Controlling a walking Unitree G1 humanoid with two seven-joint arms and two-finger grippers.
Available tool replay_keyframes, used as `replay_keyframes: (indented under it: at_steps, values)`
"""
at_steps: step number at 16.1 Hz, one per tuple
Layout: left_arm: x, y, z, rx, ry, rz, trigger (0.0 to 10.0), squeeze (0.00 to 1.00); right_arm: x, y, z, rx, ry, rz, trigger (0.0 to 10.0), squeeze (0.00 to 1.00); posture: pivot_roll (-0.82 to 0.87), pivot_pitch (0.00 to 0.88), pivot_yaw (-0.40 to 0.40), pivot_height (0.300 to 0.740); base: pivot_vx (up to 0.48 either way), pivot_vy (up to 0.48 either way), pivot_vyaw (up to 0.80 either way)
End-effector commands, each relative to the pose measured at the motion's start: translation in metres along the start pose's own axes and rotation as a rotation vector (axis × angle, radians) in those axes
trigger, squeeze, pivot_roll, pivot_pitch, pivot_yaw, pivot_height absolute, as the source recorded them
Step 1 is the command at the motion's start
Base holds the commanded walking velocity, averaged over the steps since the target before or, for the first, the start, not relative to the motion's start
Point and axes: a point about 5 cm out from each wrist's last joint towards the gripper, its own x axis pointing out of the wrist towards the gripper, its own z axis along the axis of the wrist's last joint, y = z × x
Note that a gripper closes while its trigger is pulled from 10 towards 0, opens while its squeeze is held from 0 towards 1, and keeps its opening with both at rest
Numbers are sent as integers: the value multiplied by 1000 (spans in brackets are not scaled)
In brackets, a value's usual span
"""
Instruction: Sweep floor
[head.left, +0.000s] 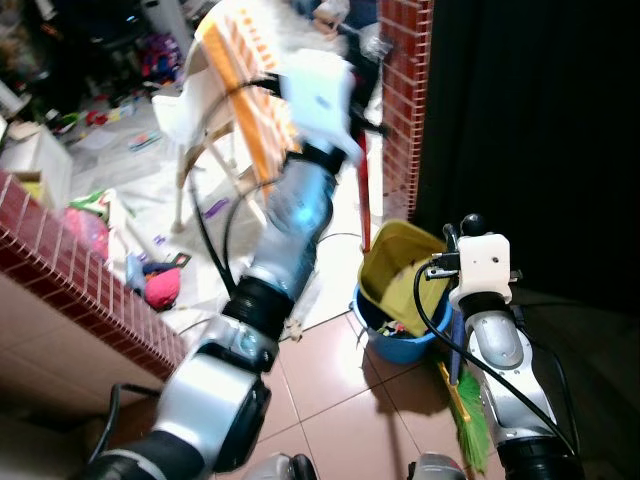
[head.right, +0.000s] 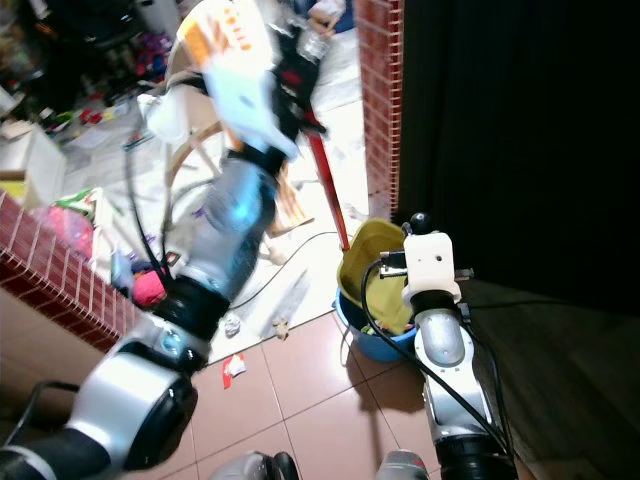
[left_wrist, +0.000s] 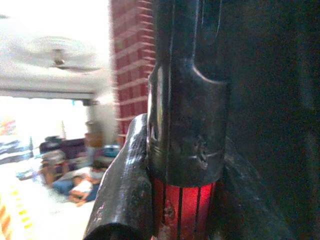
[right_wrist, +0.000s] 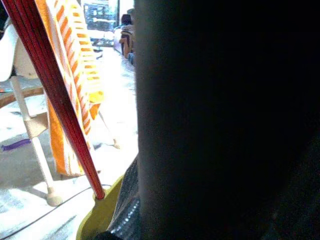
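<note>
The floor (head.left: 340, 400) of reddish tiles runs from the robot's feet toward a brighter, pale stretch beyond, between a low brick wall (head.left: 90, 290) on the left and a brick pillar (head.left: 405, 100) with a black opening to its right. On the pale floor stand a white chair (head.left: 200, 120) draped with an orange-striped cloth (head.left: 250, 90), and toys and scraps lie along the low wall's far side.

At the pillar's foot a blue bucket (head.left: 395, 340) holds a yellow dustpan (head.left: 400, 265). A red-handled tool, its red handle (head.right: 330, 200) slanting up and leftward from the dustpan, has its long axis steeply tilted, top end toward the left arm. The left gripper (head.left: 365, 120) is raised high at that top end; in its wrist view the black fingers (left_wrist: 125, 190) are closed around the handle's dark cap, red shaft just below. So the left arm is the one with the tool.

The right gripper (head.right: 418, 222) hangs low, just beside the dustpan; whether it is open cannot be told. A green broom head (head.left: 468, 420) lies on the tiles by the right arm.

Lifting the handle clear probably means drawing it up along its slant; the chair and pillar crowd either side.
</note>
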Motion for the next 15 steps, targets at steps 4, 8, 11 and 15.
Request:
replay_keyframes:
  at_steps: [4,8,11,15]
  values:
    - [27,26,55,37,-204,87,10000,0,7,9,5,7,-27,13,10000,0,-265,0,156,740,0,0,0]
    - [15,38,42,92,-143,110,10000,0,8,10,5,11,-29,15,10000,0,-255,0,158,740,0,0,0]
    - [4,73,43,222,-126,226,10000,0,6,10,2,12,-19,17,10000,0,-234,0,146,740,0,0,0]
    - [-30,129,34,466,-20,382,10000,0,10,19,1,22,-17,54,10000,0,-182,0,116,740,0,0,0]
